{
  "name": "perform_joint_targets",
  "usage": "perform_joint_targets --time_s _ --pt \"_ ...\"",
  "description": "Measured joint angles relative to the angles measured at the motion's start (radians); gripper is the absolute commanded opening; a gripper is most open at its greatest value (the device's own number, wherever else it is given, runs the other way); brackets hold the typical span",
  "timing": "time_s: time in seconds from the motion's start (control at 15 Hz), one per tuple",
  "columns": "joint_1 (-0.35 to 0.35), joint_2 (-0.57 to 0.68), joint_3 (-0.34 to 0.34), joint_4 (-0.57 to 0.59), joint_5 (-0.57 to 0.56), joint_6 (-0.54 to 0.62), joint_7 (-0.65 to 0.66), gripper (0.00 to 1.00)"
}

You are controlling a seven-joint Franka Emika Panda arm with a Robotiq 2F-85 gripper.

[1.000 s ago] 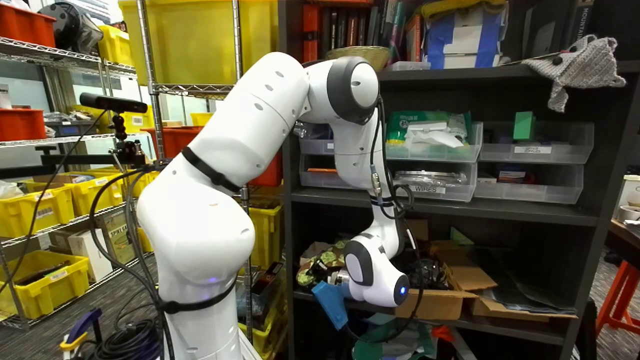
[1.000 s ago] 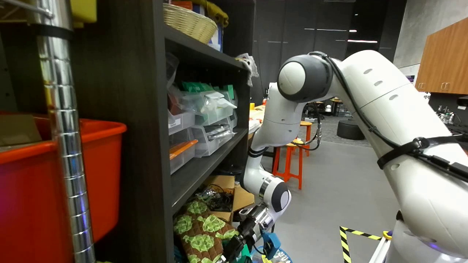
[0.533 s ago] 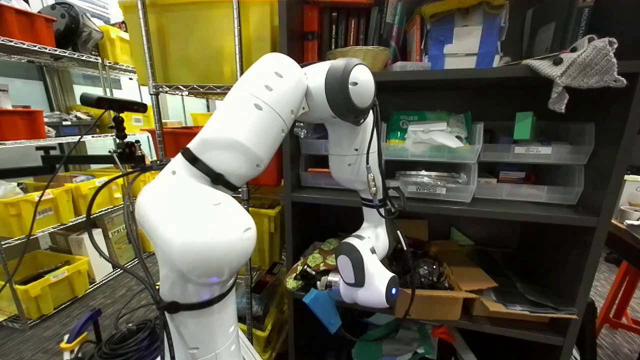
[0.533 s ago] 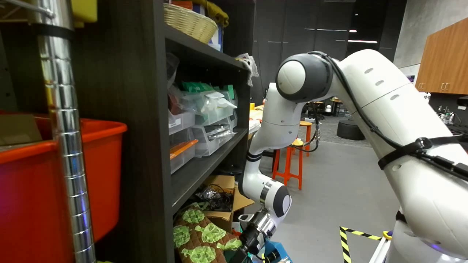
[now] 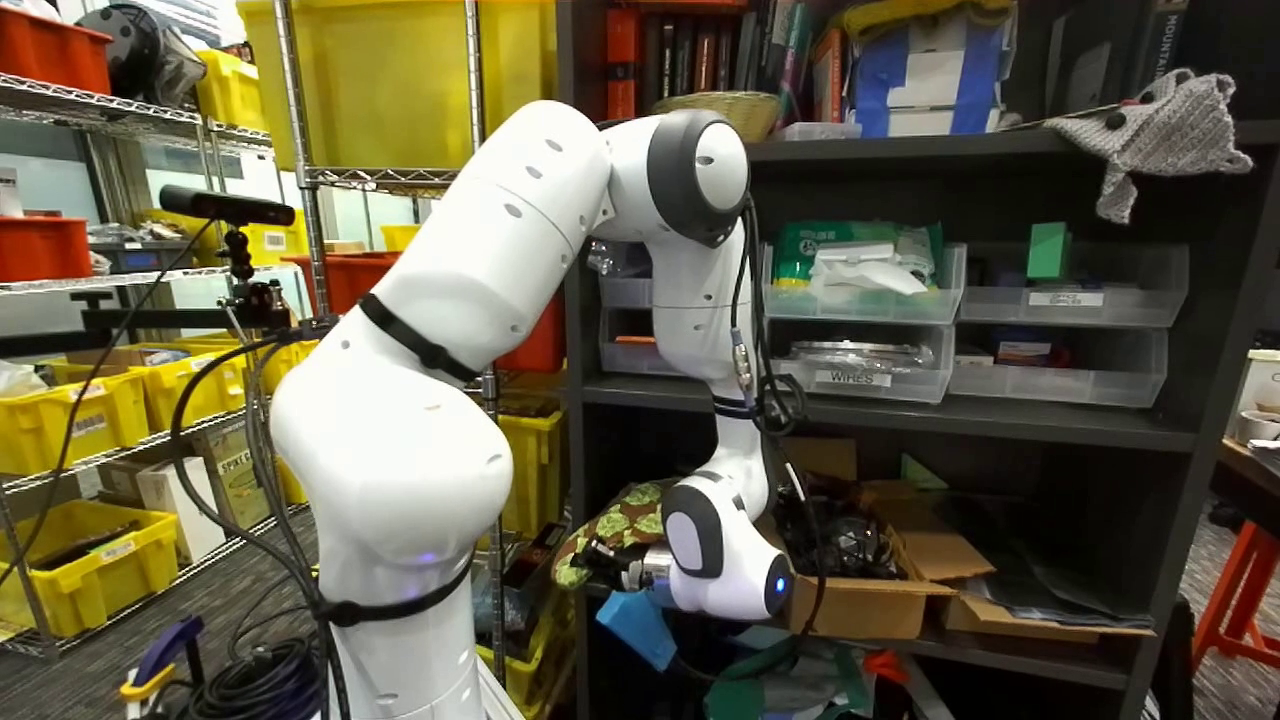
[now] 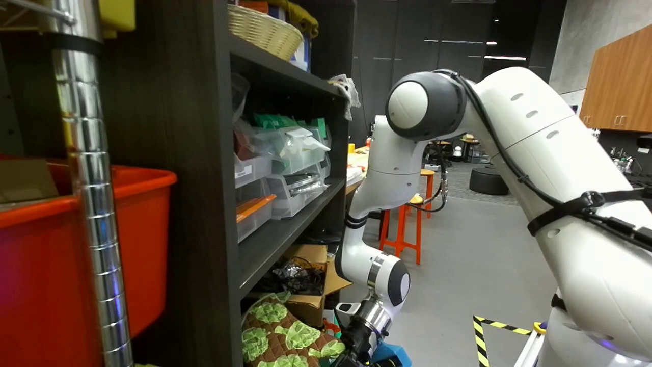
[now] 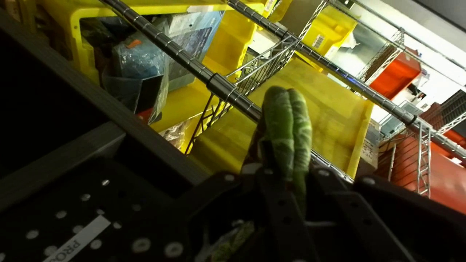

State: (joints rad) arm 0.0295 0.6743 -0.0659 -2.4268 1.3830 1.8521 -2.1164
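we saw a white robot arm (image 5: 390, 440) bent low before a dark shelf unit (image 6: 204, 178), its gripper (image 7: 287, 174) pinched closed on a brown quilted cloth (image 6: 285, 334) printed with green leaves. the cloth hung at the mouth of a lower compartment, with a folded green edge poking out of the grip. near it, an open cardboard box (image 5: 860, 608) held tangled dark cables (image 6: 300, 279). above, an upper clear bin (image 5: 880, 305) held a green packet (image 5: 815, 250), and a clear bin labelled wires (image 5: 918, 387) held silvery wrapped things (image 5: 860, 355). beside the unit, we noticed bluish wrapped items (image 7: 140, 58) in a yellow bin (image 7: 233, 47).
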Motion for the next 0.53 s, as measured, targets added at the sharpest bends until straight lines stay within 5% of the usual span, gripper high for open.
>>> perform_joint_targets --time_s 0.53 --pt "-0.010 -0.073 0.005 0.002 0.008 -0.095 -0.031 0.04"
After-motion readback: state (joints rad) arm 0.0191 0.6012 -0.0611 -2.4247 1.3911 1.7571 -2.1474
